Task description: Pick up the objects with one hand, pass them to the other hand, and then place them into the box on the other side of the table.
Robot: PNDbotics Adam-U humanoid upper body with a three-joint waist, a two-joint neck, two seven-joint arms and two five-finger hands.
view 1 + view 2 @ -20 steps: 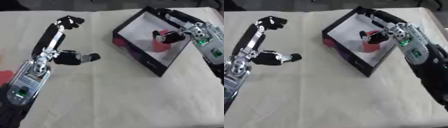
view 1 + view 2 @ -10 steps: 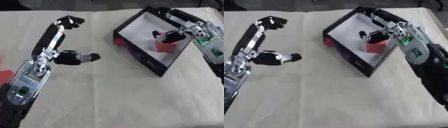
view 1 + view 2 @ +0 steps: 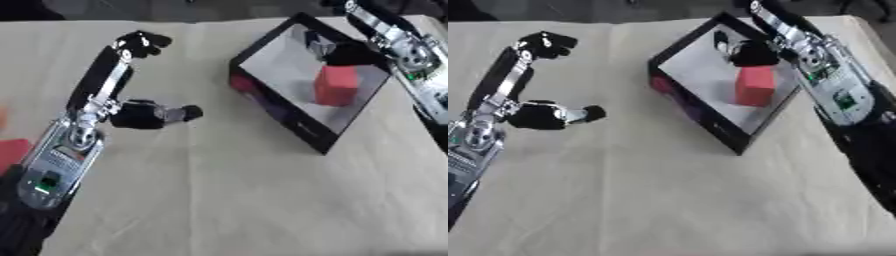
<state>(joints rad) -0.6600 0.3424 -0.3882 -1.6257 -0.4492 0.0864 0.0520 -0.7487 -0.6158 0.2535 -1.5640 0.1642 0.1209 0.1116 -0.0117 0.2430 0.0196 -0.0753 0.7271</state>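
Observation:
A red block (image 3: 754,86) stands alone on the white floor of the black box (image 3: 282,114) at the table's right. My right hand (image 3: 748,51) hovers just above and behind the block, fingers relaxed, apart from it and holding nothing. On the table's left my left hand (image 3: 94,112) rests open, its fingers (image 3: 140,43) reaching toward the far edge with curled tips and the thumb (image 3: 168,114) pointing right. It holds nothing.
A red object (image 3: 12,151) shows at the left edge, beside my left forearm. The beige cloth (image 3: 219,190) covers the table. The box sits askew, one corner toward the middle of the table, with a pink mark (image 3: 244,83) on its outer wall.
My right hand has let go of the red block and lifted up and back. The block now stands free on the box floor. The left hand has not moved.

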